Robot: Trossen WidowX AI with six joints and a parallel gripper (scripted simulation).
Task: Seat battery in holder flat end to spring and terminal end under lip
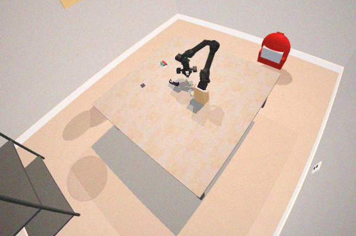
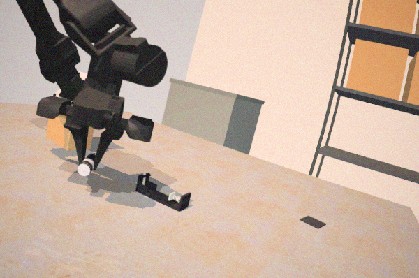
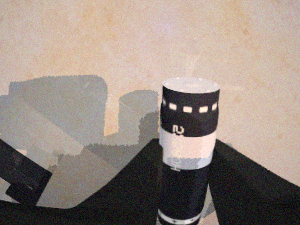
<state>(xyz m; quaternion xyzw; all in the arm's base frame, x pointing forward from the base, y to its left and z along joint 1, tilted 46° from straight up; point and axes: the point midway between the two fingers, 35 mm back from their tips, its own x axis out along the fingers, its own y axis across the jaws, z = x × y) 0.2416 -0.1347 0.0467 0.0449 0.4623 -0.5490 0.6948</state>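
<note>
The battery (image 1: 187,75) (image 2: 84,168) (image 3: 188,152) is a black cylinder with a white band and a white end disc. My gripper (image 1: 187,76) (image 2: 89,163) (image 3: 184,148) is shut on it, one finger on each side. The battery is tilted and slightly above the table, its shadow apart from it. Its far end is hidden. The black holder (image 1: 174,82) (image 2: 158,197) (image 3: 27,172) lies on the table beside the gripper, to its right in the exterior view. Its pale spring (image 2: 174,197) is at the end away from the gripper. Only part of the holder shows in the wrist view.
A tan block (image 1: 201,95) (image 2: 56,132) stands by the arm's base. A small dark flat square (image 1: 142,85) (image 2: 312,221) lies beyond the holder. Small red and green items (image 1: 163,63) lie towards the table's far edge.
</note>
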